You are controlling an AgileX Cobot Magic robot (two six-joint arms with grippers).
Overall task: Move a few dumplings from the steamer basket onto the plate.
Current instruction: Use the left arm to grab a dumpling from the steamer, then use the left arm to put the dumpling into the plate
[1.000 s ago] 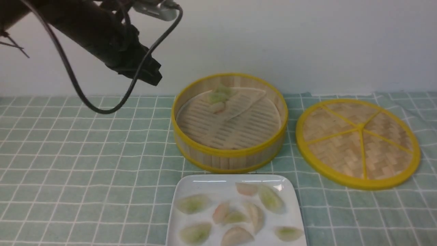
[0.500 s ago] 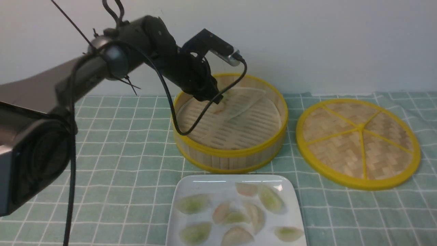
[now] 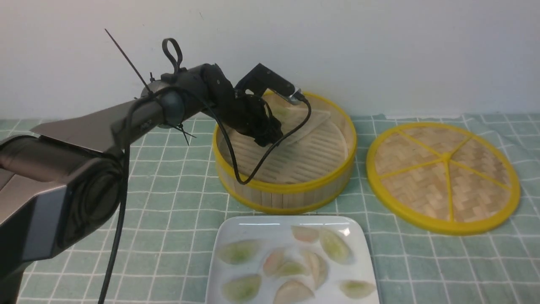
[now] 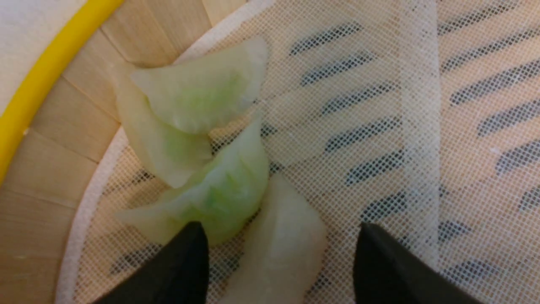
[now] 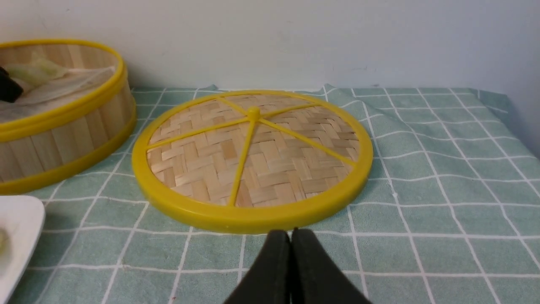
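The steamer basket (image 3: 287, 192) stands mid-table. My left gripper (image 3: 270, 136) reaches down into its back left part. In the left wrist view it (image 4: 280, 249) is open, its jaws either side of a pale pink-peach dumpling (image 4: 280, 249). Three pale green dumplings (image 4: 219, 194) lie just beyond, against the basket wall (image 4: 63, 139). The white plate (image 3: 236, 228) at the front holds several green and pink dumplings (image 3: 333, 245). My right gripper (image 5: 291, 236) is shut and empty, low over the cloth; it is out of the front view.
A flat woven lid with yellow spokes (image 3: 443, 177) lies right of the basket, also in the right wrist view (image 5: 253, 156). A folded mesh liner (image 4: 417, 126) covers the basket floor. A green checked cloth (image 3: 126, 202) covers the table. A cable (image 3: 236, 164) hangs from the left arm.
My left arm has swung from high at the left down into the basket's back left, over the dumplings there. The plate and lid have not moved.
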